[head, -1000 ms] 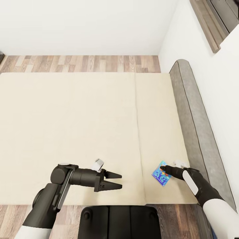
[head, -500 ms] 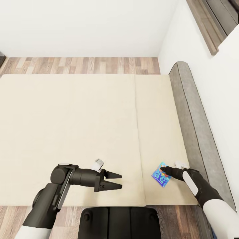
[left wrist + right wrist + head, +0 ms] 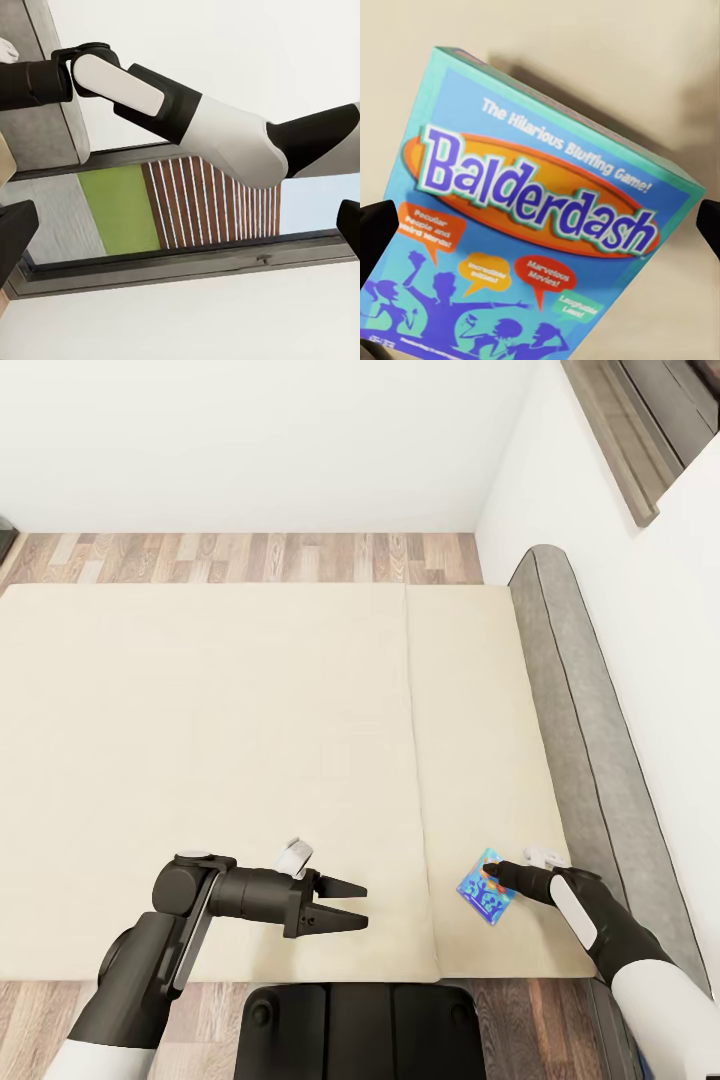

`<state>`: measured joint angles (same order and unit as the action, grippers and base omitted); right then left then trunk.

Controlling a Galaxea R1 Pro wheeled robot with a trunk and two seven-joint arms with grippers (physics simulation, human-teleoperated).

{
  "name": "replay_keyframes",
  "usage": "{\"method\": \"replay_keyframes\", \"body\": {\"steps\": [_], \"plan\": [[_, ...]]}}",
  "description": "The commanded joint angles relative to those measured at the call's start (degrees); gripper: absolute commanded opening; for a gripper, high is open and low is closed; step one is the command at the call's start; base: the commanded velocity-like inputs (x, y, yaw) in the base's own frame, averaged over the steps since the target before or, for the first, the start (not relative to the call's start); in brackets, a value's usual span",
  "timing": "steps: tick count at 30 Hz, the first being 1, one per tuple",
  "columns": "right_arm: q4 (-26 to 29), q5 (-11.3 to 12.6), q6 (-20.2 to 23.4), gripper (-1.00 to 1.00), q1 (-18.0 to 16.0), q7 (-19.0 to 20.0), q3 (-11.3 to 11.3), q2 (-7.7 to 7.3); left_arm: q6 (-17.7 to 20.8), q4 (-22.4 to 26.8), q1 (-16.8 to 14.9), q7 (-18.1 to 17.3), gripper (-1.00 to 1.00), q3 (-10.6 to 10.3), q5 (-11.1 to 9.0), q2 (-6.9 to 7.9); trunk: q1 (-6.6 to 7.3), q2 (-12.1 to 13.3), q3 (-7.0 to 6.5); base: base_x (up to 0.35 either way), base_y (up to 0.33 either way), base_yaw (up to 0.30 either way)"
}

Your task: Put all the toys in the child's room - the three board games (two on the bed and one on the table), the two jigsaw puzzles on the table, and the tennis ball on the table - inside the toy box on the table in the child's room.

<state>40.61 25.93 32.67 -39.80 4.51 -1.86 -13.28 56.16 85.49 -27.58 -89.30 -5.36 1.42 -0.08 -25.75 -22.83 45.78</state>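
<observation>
Balderdash board game (image 3: 487,884) sits low right in the head view, on the bed (image 3: 250,760) near the headboard side. The right gripper (image 3: 490,873) straddles it, fingers spread either side, looks like lining up a grab. Box lies flat, long axis diagonal. Left gripper (image 3: 358,905) hovers open and empty, lower centre, probably just parked.

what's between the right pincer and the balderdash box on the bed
Nothing visible. The right pincer is open right at the board game, which lies flat on the bed; in the right wrist view the box sits unobstructed between the fingertips.
</observation>
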Motion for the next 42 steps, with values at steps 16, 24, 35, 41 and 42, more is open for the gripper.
{"method": "replay_keyframes", "body": {"steps": [16, 24, 35, 41, 42], "plan": [[-0.5, 0.1, 0.3, 1.00, 0.0, 0.1, -0.1, -0.07, 0.6, 0.0, 0.0, -0.3, 1.00, 0.0, 0.2, -0.01, -0.03, -0.1, 0.06, 0.000, 0.000, 0.000], [-0.6, 0.1, 0.6, 1.00, 0.0, 0.1, -0.1, -0.06, 0.6, 0.0, 0.0, -0.3, 1.00, 0.0, 0.2, -0.01, -0.03, -0.1, 0.06, 0.000, 0.000, 0.000], [-0.7, 0.1, 0.6, 1.00, 0.0, 0.1, -0.1, -0.23, 0.6, 0.0, 0.0, -0.3, 1.00, 0.0, 0.2, -0.01, -0.03, -0.1, 0.06, 0.000, 0.000, 0.000], [-1.0, 0.1, 0.6, 1.00, 0.0, 0.1, -0.1, -0.19, 0.6, 0.0, 0.0, -0.3, 1.00, 0.0, 0.2, -0.01, -0.03, -0.1, 0.06, 0.000, 0.000, 0.000], [-1.1, 0.1, 0.6, 1.00, 0.0, 0.1, -0.1, -0.19, 0.6, 0.0, 0.0, -0.3, 1.00, 0.0, 0.2, -0.01, -0.03, -0.1, 0.06, 0.000, 0.000, 0.000]]}}
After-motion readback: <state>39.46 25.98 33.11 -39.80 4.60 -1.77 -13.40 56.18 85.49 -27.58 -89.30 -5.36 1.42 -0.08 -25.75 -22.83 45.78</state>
